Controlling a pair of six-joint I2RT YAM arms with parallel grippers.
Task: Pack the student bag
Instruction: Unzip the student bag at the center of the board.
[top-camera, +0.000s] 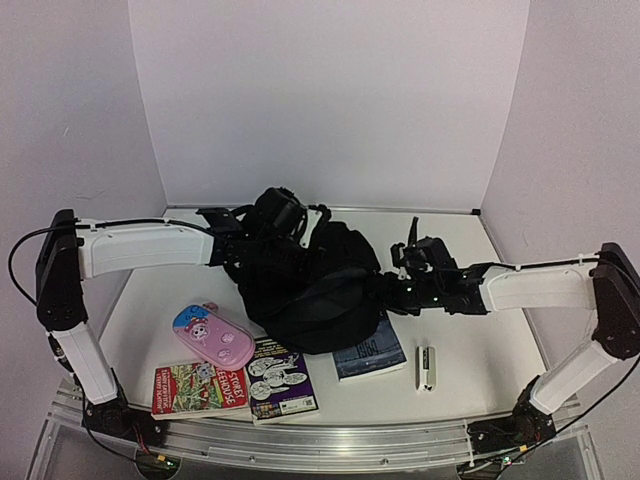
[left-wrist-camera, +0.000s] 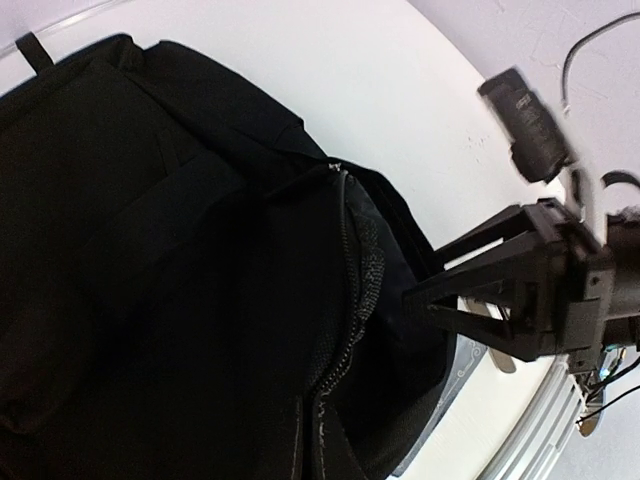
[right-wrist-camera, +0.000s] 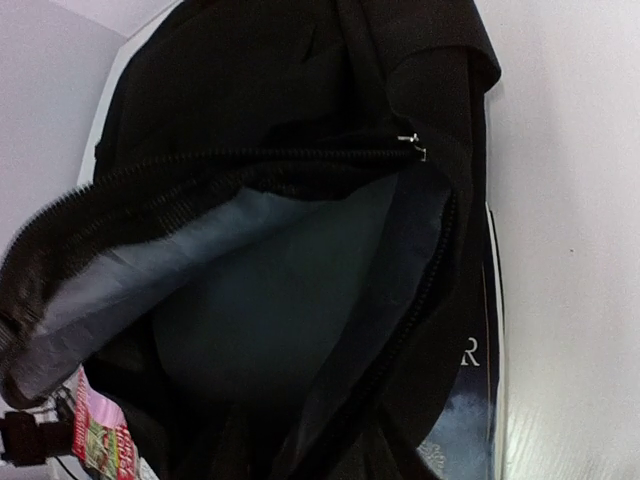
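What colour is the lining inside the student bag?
The lining is grey, against the black student bag; the right wrist view shows it best.

- Overhead, the light is soft, white and even; the table (top-camera: 150, 290) and walls (top-camera: 330, 90) come out bright, shadows faint.
- The student bag (top-camera: 310, 280) swallows the light: a black mass, folds barely readable.
- From my left wrist, the table is nearly blown out; a dark cylinder (left-wrist-camera: 525, 120) at upper right is smeared.
- From my right wrist, the near zip edge (right-wrist-camera: 90, 210) is out of focus, the grey lining (right-wrist-camera: 150, 270) dim.
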